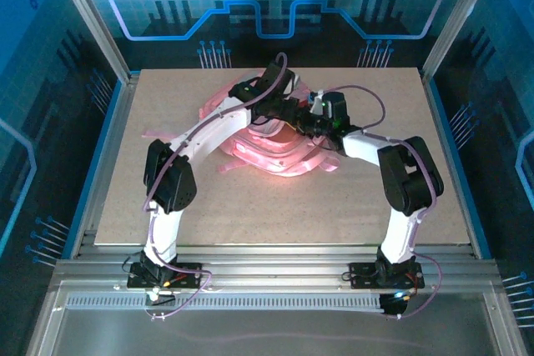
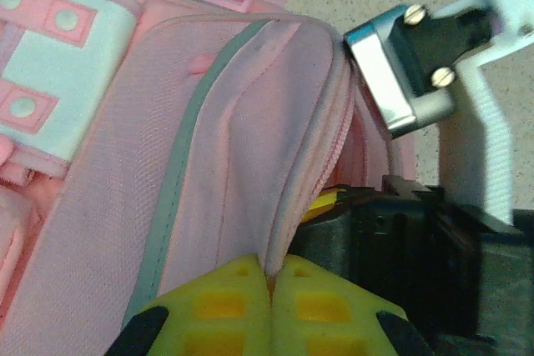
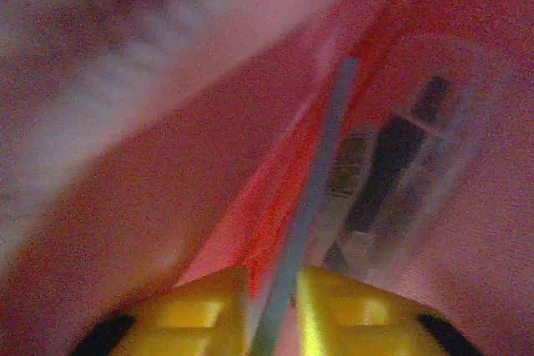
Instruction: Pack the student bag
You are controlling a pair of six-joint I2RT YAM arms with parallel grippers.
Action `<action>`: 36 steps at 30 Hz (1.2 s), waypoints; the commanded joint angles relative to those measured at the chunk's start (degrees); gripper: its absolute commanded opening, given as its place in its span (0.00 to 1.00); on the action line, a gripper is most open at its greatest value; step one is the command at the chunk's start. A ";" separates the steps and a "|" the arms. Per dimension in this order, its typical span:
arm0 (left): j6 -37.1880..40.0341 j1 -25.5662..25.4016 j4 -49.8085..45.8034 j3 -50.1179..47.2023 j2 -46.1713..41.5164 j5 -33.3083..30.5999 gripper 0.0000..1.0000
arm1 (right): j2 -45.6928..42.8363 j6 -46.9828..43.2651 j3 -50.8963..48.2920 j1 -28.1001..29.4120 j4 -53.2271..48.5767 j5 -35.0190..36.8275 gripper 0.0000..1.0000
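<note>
At mid-table on the pale particle-board tabletop (image 1: 250,223): large soft pink fabric student bag (image 1: 279,156), lying flat under both arms. Main compartment unzipped and gaping along one side. Zip-edged rim (image 2: 321,164) pinched flat in the left gripper (image 2: 271,273) — clenched on the fabric, holding the mouth apart. Deep inside the main compartment, the right gripper (image 3: 271,285), with pink lining (image 3: 125,206) on all sides. Between its yellow fingers (image 3: 200,306), a thin blue-grey flat strip (image 3: 313,172), standing edge-on and running away into the bag. Just being let go — the fingers are opening. Against the pink lining, right of the strip: see-through pouch-like item (image 3: 392,181) with dark shapes inside, too blurred to identify. Judged as mid-packing: at least one item already in the main compartment, one more at the point of delivery. Left to do, by this reading: withdraw the right gripper, load anything outstanding, let go of the rim, close the zip.
</note>
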 commanded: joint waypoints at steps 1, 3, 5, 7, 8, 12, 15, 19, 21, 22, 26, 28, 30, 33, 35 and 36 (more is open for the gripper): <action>-1.50 -1.40 5.58 -0.35 -5.41 4.25 0.00 | -0.17 2.42 -0.95 0.79 -1.75 3.06 0.33; -1.84 -1.32 6.31 -0.82 -5.34 4.26 0.00 | -2.57 1.45 -2.59 0.17 -3.21 4.31 0.40; -2.36 -1.34 6.89 -1.08 -5.02 4.12 0.00 | -5.92 -1.00 -3.29 -0.55 -7.66 5.84 0.48; -3.07 -1.19 7.13 -0.92 -4.56 3.99 0.07 | -10.01 -4.92 -3.29 -1.06 -15.34 8.27 0.54; -3.39 -1.22 7.25 -0.91 -4.45 4.03 0.12 | -11.82 -6.58 -3.30 -1.28 -18.47 9.61 0.56; -5.29 -0.39 7.55 -1.56 -4.74 3.85 0.50 | -19.29 -14.05 -2.11 -2.41 -33.05 15.57 0.65; -7.53 1.12 8.74 -4.18 -6.62 4.15 0.68 | -24.12 -18.65 -0.81 -2.54 -42.46 21.39 0.67; -9.26 4.35 12.32 -12.84 -12.45 2.70 0.75 | -28.97 -20.29 -0.84 -1.49 -48.16 24.86 0.67; -9.90 6.40 14.39 -18.66 -15.79 1.51 0.76 | -30.06 -20.18 -0.37 0.22 -50.14 26.62 0.67; -10.67 7.54 15.26 -21.87 -17.47 0.65 0.79 | -30.14 -20.36 0.48 1.44 -51.89 27.69 0.66; -15.14 12.12 18.78 -33.38 -22.46 0.48 0.80 | -29.74 -19.05 2.02 7.37 -55.05 32.04 0.67; -17.38 13.75 21.32 -39.46 -24.54 0.30 0.81 | -29.08 -17.51 2.17 10.88 -54.41 33.81 0.67; -19.32 14.91 23.48 -43.65 -25.80 0.20 0.81 | -27.56 -15.69 2.86 13.84 -53.82 35.22 0.67; -20.75 15.88 26.12 -49.16 -26.65 -0.49 0.81 | -23.61 -13.40 5.34 18.00 -52.79 36.71 0.66; -21.02 16.09 28.52 -51.80 -26.20 -1.30 0.80 | -20.41 -12.98 7.96 20.34 -53.03 37.62 0.67; -21.16 16.25 29.27 -52.55 -25.39 -1.26 0.80 | -18.20 -12.53 9.55 21.16 -53.84 38.18 0.67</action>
